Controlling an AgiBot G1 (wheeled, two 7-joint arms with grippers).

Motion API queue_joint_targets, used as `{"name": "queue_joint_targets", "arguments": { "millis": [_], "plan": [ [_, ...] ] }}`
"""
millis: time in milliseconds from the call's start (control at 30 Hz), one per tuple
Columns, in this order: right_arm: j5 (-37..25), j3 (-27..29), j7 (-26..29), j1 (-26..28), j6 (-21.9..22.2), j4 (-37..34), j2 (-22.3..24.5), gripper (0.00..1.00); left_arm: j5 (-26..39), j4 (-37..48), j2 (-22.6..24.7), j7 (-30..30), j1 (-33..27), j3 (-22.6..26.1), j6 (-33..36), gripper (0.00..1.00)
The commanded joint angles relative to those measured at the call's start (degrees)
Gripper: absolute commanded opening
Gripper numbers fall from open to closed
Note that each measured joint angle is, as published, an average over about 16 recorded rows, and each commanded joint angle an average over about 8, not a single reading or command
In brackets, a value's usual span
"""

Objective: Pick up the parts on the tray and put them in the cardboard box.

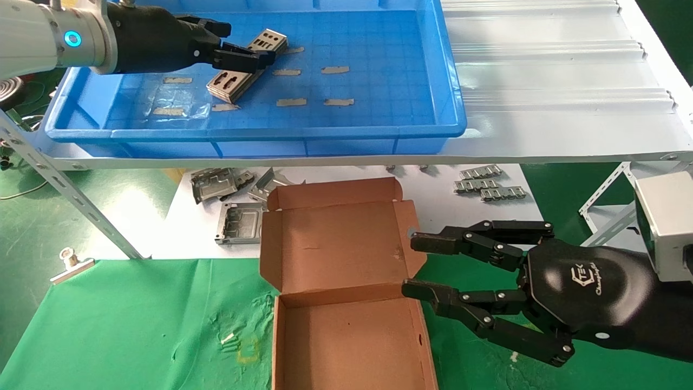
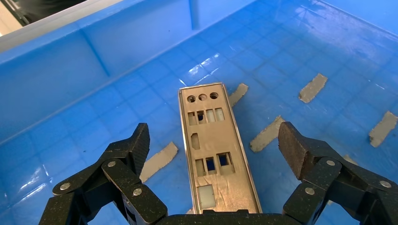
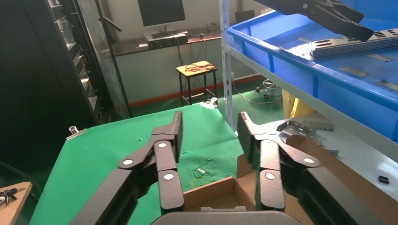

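Inside the blue tray [image 1: 449, 81], the left gripper [image 2: 213, 150] hangs wide open over the stack of metal plates [image 1: 246, 67], ready to grab one, while the open right gripper [image 1: 414, 265] waits beside the empty cardboard box [image 1: 346, 325].

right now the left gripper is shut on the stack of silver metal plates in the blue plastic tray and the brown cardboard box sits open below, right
Not quite. The left gripper is open, its fingers either side of the silver metal plates without clamping them, as the left wrist view shows. The blue plastic tray and open cardboard box are right.
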Motion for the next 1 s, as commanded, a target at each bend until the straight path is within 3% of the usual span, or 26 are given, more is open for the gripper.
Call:
{"name": "queue_joint_targets", "arguments": {
  "millis": [33,167,233,300,433,533,600,1000],
  "plan": [
    [0.0,0.0,0.0,0.0,0.0,0.0,0.0,1.0,0.0,0.4,0.2,0.0,0.1,0.0,-0.5,1.0],
    [0.0,0.0,0.0,0.0,0.0,0.0,0.0,1.0,-0.5,1.1,0.6,-0.4,0.2,-0.3,-1.3,0.99],
    [0.0,0.0,0.0,0.0,0.0,0.0,0.0,1.0,-0.7,1.4,0.7,-0.8,0.3,-0.5,-1.7,0.89],
    [0.0,0.0,0.0,0.0,0.0,0.0,0.0,1.0,-0.9,1.6,0.8,-1.0,0.4,-0.7,-2.1,0.73],
    [0.0,0.0,0.0,0.0,0.0,0.0,0.0,1.0,-1.2,1.8,1.0,-1.4,0.7,-0.8,-2.7,0.25],
    [0.0,0.0,0.0,0.0,0.0,0.0,0.0,1.0,-1.2,1.9,1.1,-1.5,0.8,-0.8,-3.0,0.04],
    [0.0,0.0,0.0,0.0,0.0,0.0,0.0,1.0,-1.2,1.9,1.1,-1.5,0.9,-0.8,-3.1,0.0],
    [0.0,0.0,0.0,0.0,0.0,0.0,0.0,1.0,-1.1,1.6,1.6,-1.2,1.1,-0.8,-4.2,0.0]
  ]
}}
